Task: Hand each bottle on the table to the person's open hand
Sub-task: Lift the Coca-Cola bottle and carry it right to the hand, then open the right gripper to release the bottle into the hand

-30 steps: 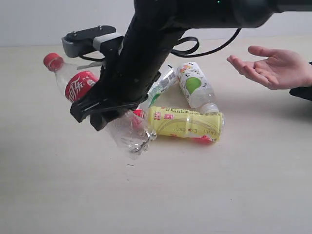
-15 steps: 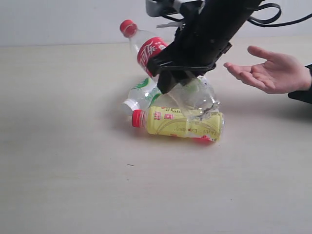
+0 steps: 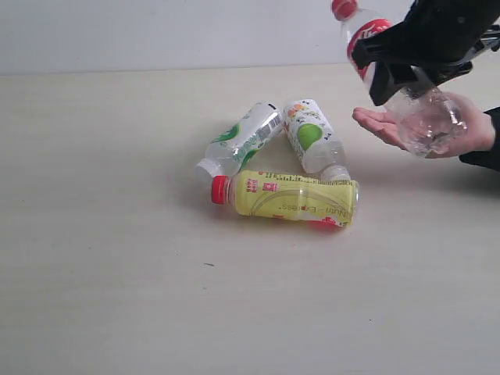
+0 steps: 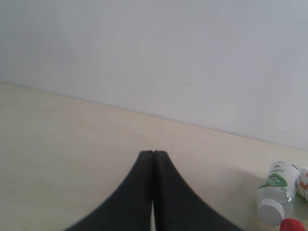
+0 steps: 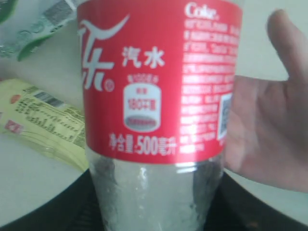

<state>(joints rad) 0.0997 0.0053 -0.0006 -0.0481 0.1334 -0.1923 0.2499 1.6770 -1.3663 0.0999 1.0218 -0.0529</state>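
Note:
My right gripper [image 3: 406,69] is shut on the clear bottle with red cap and red label [image 3: 428,119], tilted in the air with its base just above the person's open hand [image 3: 373,119] at the far right. In the right wrist view the red label [image 5: 159,82] fills the frame between the dark fingers [image 5: 67,204], with the palm [image 5: 269,130] behind it. On the table [image 3: 117,273] lie the yellow bottle [image 3: 293,197] and two green-and-white labelled bottles [image 3: 242,139] [image 3: 311,134], close together. My left gripper [image 4: 153,154] is shut and empty, out of the exterior view.
A pale wall runs along the table's far edge [image 4: 144,115]. The left wrist view catches one white-capped bottle [image 4: 276,192] and the yellow bottle's red cap [image 4: 293,225] at its corner. The person's dark sleeve [image 3: 488,152] sits at the right border.
The right arm carried the red-labelled bottle from the left of the table, across over the lying bottles, to above the person's hand. The three lying bottles stayed put.

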